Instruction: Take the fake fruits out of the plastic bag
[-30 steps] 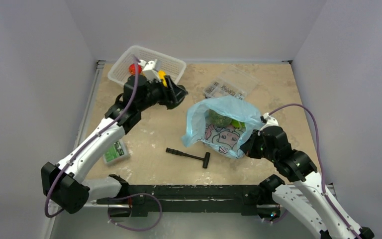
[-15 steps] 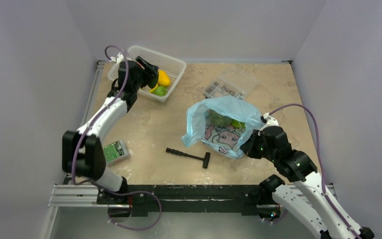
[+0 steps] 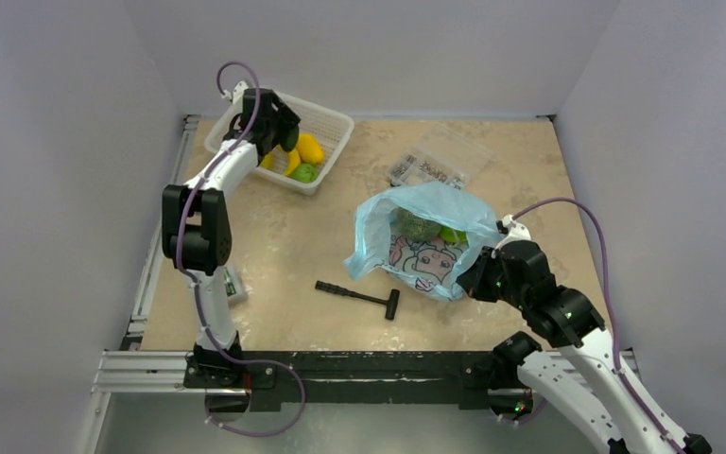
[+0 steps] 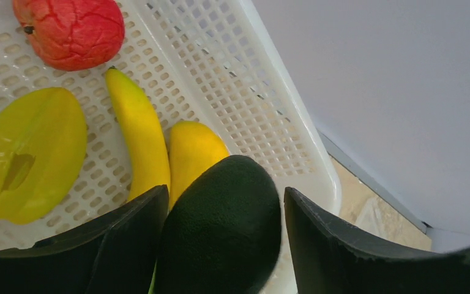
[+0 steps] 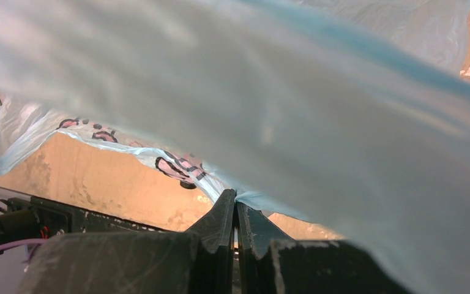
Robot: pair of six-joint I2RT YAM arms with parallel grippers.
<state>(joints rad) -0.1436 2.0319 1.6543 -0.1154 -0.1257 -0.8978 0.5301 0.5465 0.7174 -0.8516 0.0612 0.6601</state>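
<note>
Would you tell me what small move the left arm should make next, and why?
Probably open the left gripper and let the dark fruit drop. It is held right over the basket, where the banana and other fruits already lie. The right gripper is pinching the bag, with green fruit showing inside.

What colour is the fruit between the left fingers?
The fruit is dark green; clearest in the left wrist view.

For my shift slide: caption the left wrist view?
Left tool holds a dark green plastic fruit over the white mesh plastic basket of red and yellow fake fruits.
</note>
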